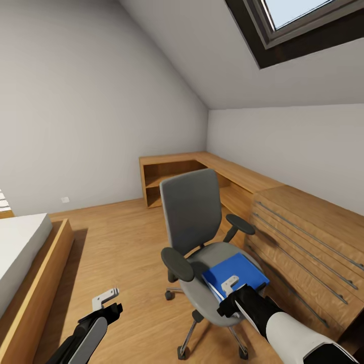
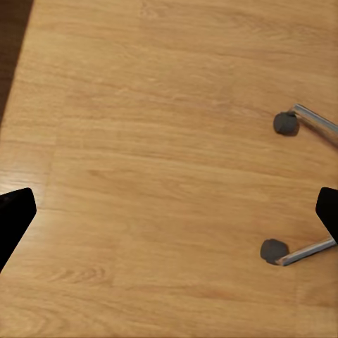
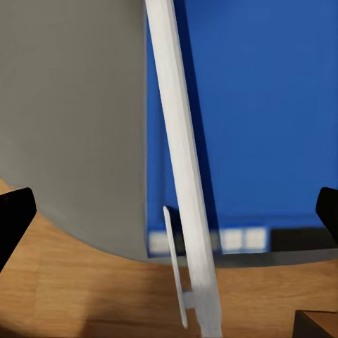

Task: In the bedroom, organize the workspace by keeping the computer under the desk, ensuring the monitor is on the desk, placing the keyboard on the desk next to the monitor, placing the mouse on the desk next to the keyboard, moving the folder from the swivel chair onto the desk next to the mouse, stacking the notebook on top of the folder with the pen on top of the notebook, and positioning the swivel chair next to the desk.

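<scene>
Reaching for the folder [image 1: 236,276], which lies flat on the seat of the swivel chair [image 1: 191,212], the right gripper [image 1: 228,285] hovers at the folder's near edge; its fingers stand spread and hold nothing. The left gripper [image 1: 105,298] hangs open and empty over the floor [image 1: 121,242] beside the chair. Next move, by judgement: lower, close on the folder's edge, lift clear.

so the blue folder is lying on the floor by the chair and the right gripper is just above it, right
Not quite. The folder is lying on the seat of the chair, not on the floor; the head view shows it there, and the right wrist view shows blue cover over grey seat. The right gripper does sit just above its near edge.
</scene>
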